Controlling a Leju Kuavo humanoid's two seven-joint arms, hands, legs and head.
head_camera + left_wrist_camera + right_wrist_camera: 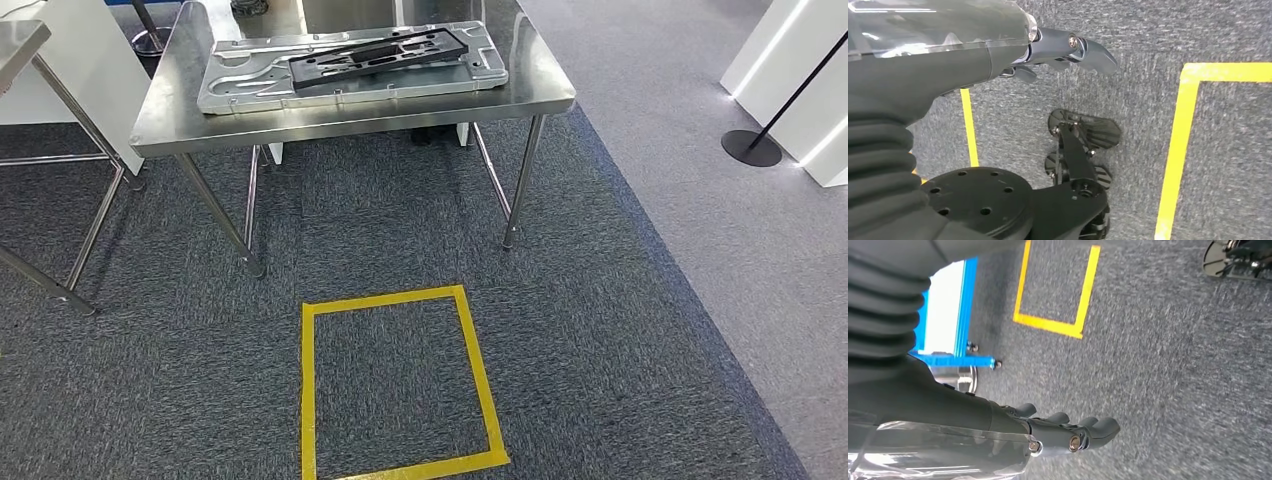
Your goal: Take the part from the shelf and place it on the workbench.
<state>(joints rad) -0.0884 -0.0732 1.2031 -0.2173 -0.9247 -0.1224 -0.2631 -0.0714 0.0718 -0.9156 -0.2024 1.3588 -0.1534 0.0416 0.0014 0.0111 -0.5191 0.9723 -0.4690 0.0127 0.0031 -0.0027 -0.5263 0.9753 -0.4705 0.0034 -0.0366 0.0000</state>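
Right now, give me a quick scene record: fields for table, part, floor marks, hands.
table: steel workbench ahead, on grey carpet
on table: silver plate with black part lying on it
floor mark: yellow tape square in front of the workbench
left robot hand: holds nothing, hanging over carpet
right robot hand: holds nothing, hanging over carpet

Workshop: steel workbench (540, 85), yellow floor tape (480, 380), grey carpet (620, 330).
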